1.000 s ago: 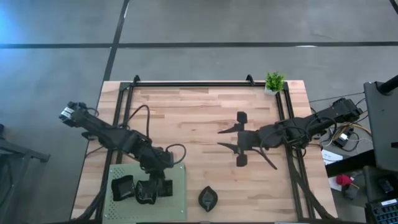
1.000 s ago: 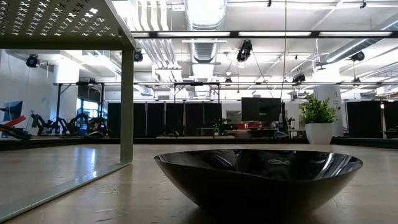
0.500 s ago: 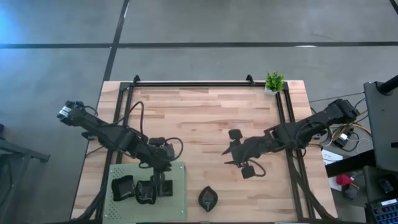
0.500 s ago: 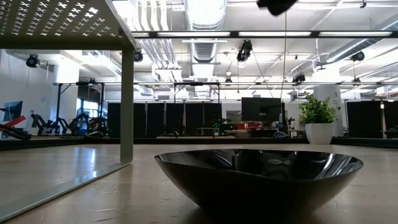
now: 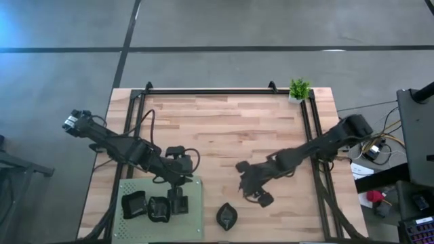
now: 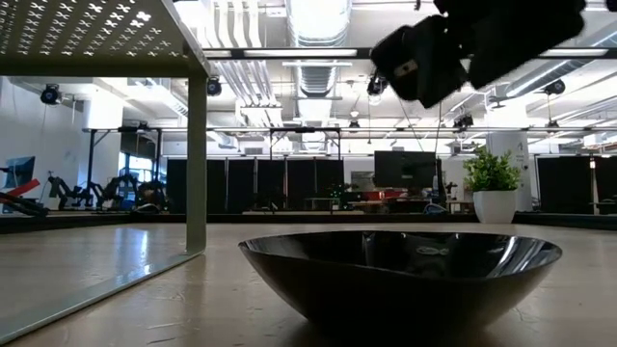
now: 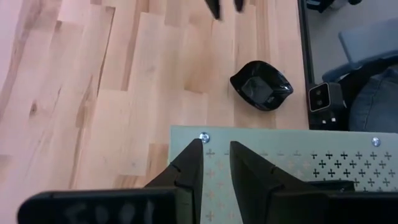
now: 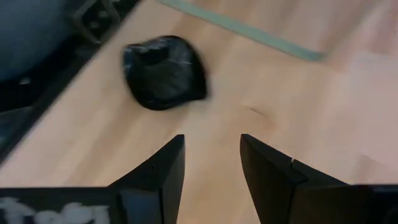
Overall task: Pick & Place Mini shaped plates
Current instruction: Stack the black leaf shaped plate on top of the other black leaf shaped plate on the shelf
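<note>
A small black plate (image 5: 226, 215) sat near the worktop's (image 5: 217, 129) front edge, at about six o'clock. It looked hard, shiny and light, so it might slip; the thin rim seemed the best place to pinch it. Nothing lay inside it. Just behind it, the right gripper (image 8: 210, 163) hung with open, empty fingers. At about eight o'clock, the green stand (image 5: 193, 224) held three more black plates (image 5: 146, 207). The left gripper (image 7: 214, 168) hung over the stand, fingers a little apart, holding nothing.
</note>
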